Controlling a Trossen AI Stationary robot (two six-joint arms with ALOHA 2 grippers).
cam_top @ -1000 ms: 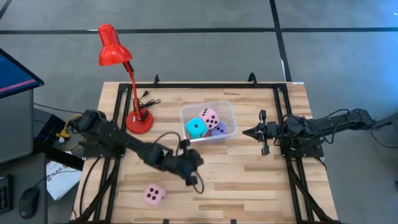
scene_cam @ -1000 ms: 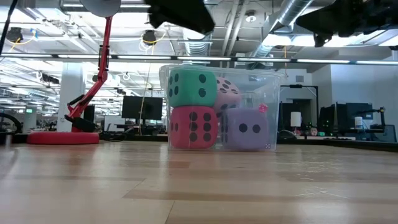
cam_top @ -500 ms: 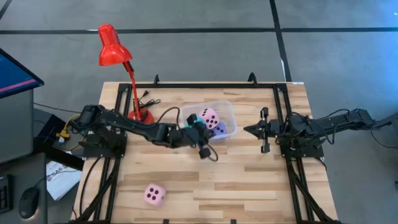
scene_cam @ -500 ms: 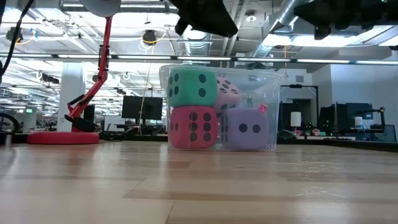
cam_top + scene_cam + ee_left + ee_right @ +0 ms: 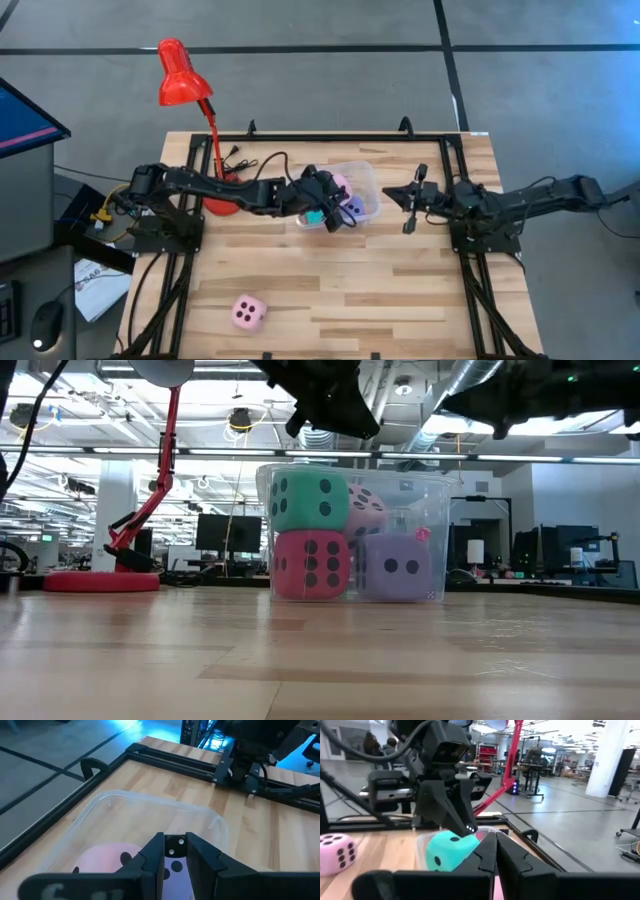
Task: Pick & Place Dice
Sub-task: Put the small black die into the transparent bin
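A clear plastic bin (image 5: 368,182) at the table's far middle holds a cyan die (image 5: 307,500) on a red die (image 5: 310,565), and a pink die (image 5: 366,510) on a lavender die (image 5: 396,568). Another pink die (image 5: 248,312) rests on the wood near the front left. My left gripper (image 5: 175,843) hovers over the bin above the cyan die (image 5: 449,851). Its fingers are a narrow gap apart with nothing between them. My right gripper (image 5: 392,194) is shut and empty, just right of the bin.
A red desk lamp stands with its base (image 5: 224,197) left of the bin, its head (image 5: 180,75) past the far edge. Black frame rails (image 5: 470,290) run along the table's left and right sides. Bare wood lies in the near middle and near right.
My left gripper has swung from the near middle of the table, beside the loose pink die, toward the far edge and slightly up. It now hangs over the bin. My right gripper has edged toward the bin. No die has moved.
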